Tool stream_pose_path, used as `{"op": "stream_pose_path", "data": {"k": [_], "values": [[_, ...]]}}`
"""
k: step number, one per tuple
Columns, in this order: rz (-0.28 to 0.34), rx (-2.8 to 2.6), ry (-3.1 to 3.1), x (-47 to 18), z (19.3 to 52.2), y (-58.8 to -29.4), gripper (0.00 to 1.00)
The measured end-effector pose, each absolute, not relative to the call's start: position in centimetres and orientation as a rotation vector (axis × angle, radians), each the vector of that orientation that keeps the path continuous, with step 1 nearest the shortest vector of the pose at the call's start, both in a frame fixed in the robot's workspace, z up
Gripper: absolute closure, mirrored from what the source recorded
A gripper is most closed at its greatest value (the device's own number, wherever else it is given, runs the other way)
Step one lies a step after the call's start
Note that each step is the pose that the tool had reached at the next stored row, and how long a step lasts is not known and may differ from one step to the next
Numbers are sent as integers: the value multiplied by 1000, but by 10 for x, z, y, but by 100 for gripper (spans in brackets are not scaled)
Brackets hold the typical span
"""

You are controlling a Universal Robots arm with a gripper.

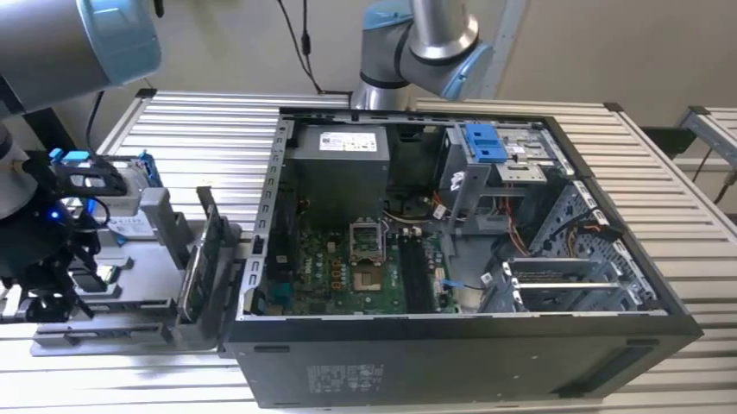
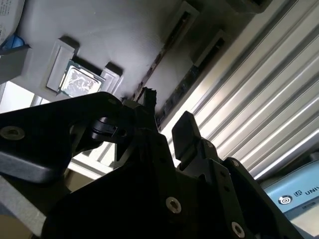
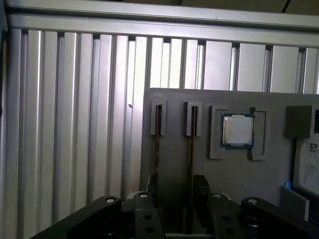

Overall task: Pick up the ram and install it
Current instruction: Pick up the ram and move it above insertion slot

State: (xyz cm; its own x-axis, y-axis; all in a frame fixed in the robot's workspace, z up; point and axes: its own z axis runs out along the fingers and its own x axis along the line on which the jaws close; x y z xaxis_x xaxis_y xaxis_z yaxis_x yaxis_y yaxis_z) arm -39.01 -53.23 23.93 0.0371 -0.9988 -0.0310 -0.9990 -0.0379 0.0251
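- Two memory sticks stand on edge in slots of the grey holder [image 3: 274, 164], next to a processor [image 3: 238, 130]. I take the one nearer the processor to be the ram [image 3: 192, 122]. The other stick [image 3: 158, 122] is its neighbour.
- As I judge it, the step in hand is the pick-up, at the approach. Nothing is gripped and the ram sits in its slot, so no install has begun.
- My jaws [image 3: 177, 181] are parted and empty, with a clear gap between the fingers.
- In the first wrist view the ram runs down into that gap, closer to one finger than centred. The other stick passes behind the opposite finger. I cannot tell whether a pad touches the ram.
- In my judgement, a grasp from here calls for centring on the ram so the pads meet its flat faces squarely, clear of the neighbour. It then needs a straight pull out of the slot.
- The open computer case [image 1: 461, 362] sits on the slatted bench [image 1: 196, 121], at the exterior view's right of the holder.
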Motion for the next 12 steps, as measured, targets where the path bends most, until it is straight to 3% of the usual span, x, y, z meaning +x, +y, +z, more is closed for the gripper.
{"op": "stream_pose_path", "data": {"k": [12], "values": [[49,-2267,2158,-392,225,-535,58]]}}
